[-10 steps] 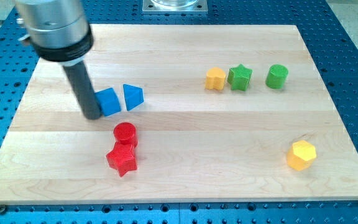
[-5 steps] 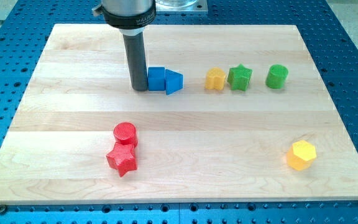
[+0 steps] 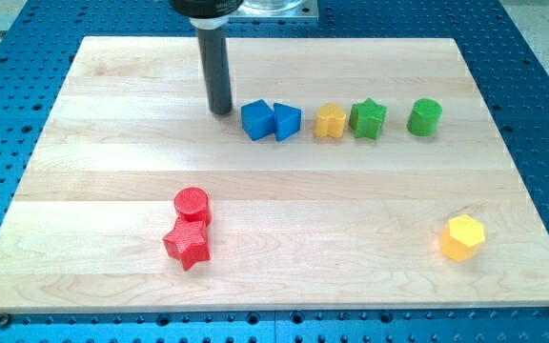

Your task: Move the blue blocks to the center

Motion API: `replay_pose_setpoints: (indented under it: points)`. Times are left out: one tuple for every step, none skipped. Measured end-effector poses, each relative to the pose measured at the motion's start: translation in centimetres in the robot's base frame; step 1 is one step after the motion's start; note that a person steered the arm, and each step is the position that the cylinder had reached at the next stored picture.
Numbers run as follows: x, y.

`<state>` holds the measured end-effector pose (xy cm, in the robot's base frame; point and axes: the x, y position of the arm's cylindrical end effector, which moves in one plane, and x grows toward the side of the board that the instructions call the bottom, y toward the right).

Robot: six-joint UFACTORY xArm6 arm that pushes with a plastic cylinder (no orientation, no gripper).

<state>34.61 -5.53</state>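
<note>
Pushing looks like the step in hand: my tip [image 3: 220,110], a bare rod with no jaws, stands just left of the blue cube [image 3: 256,120] touching the blue wedge [image 3: 288,122], which sit above the board's centre and need nudging downward.

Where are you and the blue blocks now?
My tip up-left of blue cube, apart. Blue triangle touching it. Yellow block next.
</note>
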Motion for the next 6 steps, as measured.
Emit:
replay_pose_setpoints:
  points:
    - [0.2,2.4]
    - [1.4,2.4]
    - [1.2,2.4]
    - [-0.1,-1.7]
    - [5.9,-2.8]
    - [9.9,-1.2]
